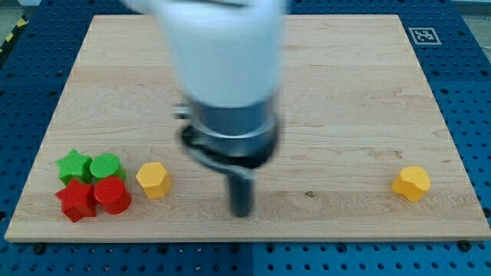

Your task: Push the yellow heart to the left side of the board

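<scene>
- my tip [243, 211] is just a bare rod, so no jaws to spread or pinch; it's blurry, near the wooden board's [345, 92] bottom edge
- yellow heart [411, 183] sits well off to the tip's right, close to the right edge
- wide bare wood between them
- yellow hexagon [153, 179] is on the tip's left, near it
- past that: green star [74, 165], green cylinder [106, 166], red star [76, 200], red cylinder [113, 194], bunched up touching
- blue pegboard table [31, 77] all round

A pale wooden board [345, 92] is lying flat on a blue desk [31, 84] dotted with rows of small holes. A black-and-white square marker [423, 35] is sitting at the board's top right corner. Yellow-and-black striped tape [11, 37] is showing at the view's top left. Even light is falling across the wood.
</scene>
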You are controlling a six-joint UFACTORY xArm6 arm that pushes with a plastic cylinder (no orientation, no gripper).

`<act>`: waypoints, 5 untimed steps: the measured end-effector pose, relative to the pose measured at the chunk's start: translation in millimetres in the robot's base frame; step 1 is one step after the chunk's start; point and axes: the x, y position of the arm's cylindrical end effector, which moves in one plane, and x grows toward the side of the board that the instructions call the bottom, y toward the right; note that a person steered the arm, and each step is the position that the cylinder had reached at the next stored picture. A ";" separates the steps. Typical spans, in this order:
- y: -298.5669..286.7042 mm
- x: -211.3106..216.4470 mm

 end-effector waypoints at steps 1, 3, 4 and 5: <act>105.4 11.1; 270.5 14.1; 274.6 12.7; 257.1 -14.4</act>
